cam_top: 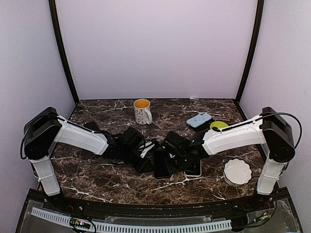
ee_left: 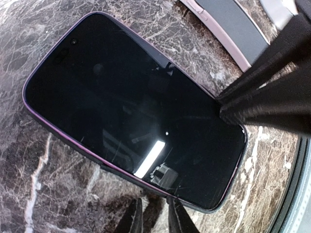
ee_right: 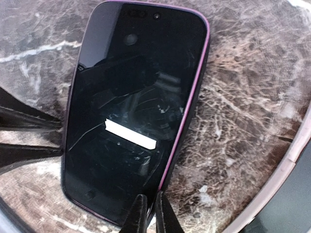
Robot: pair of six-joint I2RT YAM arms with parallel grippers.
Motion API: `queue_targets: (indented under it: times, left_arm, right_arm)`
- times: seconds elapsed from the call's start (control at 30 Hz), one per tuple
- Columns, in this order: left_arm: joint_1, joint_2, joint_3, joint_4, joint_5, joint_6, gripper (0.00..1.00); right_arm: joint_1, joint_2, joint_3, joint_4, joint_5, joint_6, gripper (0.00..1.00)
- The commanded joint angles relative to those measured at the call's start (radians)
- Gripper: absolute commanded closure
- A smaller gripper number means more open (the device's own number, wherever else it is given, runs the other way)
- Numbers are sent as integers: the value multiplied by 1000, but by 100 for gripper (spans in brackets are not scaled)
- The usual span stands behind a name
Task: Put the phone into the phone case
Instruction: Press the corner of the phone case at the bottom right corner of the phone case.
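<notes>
1. At table centre, between the two arms, phone [cam_top: 162, 165] lies flat on marble [cam_top: 97, 179], screen up, purple rim showing.
2. Case [ee_left: 228, 26] is black. It lies under and around phone by my reading. Phone is at least partly in it.
3. Left gripper [ee_left: 154, 203]: jaws narrow, tips at one long edge of phone, holding nothing.
4. Right gripper [ee_right: 149, 196]: jaws narrow at the opposite long edge. View is too tight, so I cannot tell if they pinch the rim.
5. Handling, judged: phone is stiff and dense for its size, glass face slick and breakable. Lying flat, it offers only the thin long edges. Tip one edge up first, then pinch across the width.
6. Case is likely light and springy, apt to skid when pressed. One gripper should pin it.
7. Surface: hard, glossy stone, little friction.
8. Room: mug [cam_top: 142, 110], blue cover [cam_top: 199, 119] and white dish [cam_top: 237, 171] stand apart from phone. Crowding comes from the arms themselves.
</notes>
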Motion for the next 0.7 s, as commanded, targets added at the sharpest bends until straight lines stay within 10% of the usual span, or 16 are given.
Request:
queue_targets:
  times: [0.0, 0.33, 0.43, 0.67]
  left_arm:
    - [-25, 59, 15, -123, -77, -2, 79]
    - [-22, -22, 38, -174, -186, -11, 75]
    - [-10, -44, 153, -292, -187, 23, 72]
    - [110, -85, 289, -536, -253, 62, 19]
  right_arm:
    - [67, 110, 12, -225, 231, 8, 89]
    - [70, 34, 137, -209, 331, -19, 75]
    - [79, -55, 170, -123, 330, -47, 55]
    - [76, -51, 221, -157, 379, 88, 2]
